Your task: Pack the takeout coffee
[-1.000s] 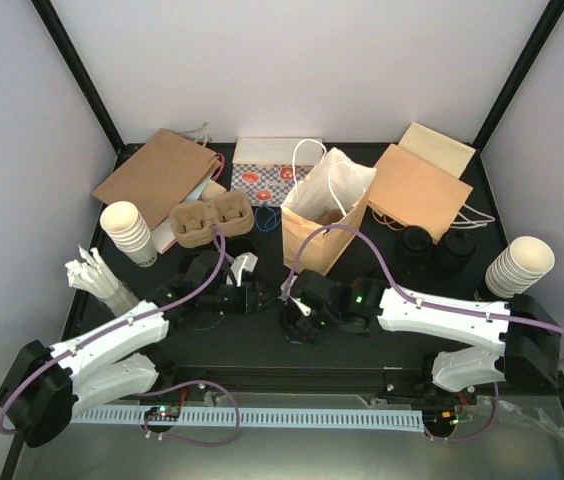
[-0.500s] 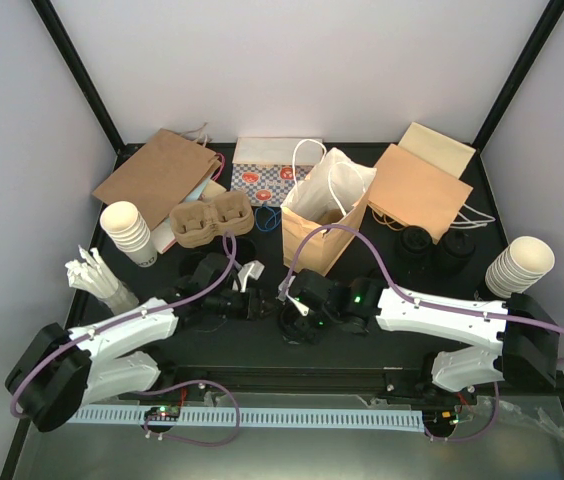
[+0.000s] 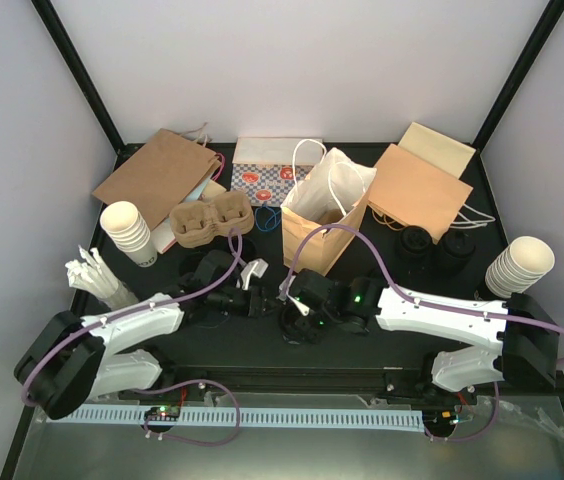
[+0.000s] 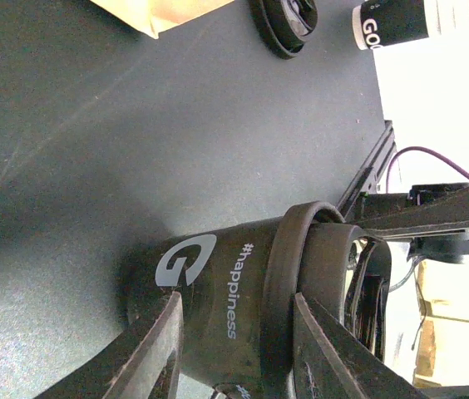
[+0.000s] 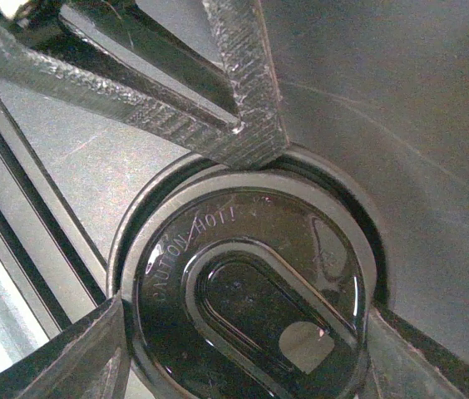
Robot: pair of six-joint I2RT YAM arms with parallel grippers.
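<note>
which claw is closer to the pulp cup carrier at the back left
Left. The left claw sits just in front of the cup carrier; the right claw is farther right, in front of the open paper bag.

Overhead view; both wrists close on cup (image 4: 234,291).

3 black-lidded coffee cups (image 3: 300,322), 2 cream cup stacks (image 3: 128,232), 1 pulp carrier (image 3: 209,218), 4 paper bags (image 3: 324,215).

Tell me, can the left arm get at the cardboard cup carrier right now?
Probably not yet: the left gripper is busy at a black coffee cup. The cup carrier sits unobstructed just beyond it.
</note>
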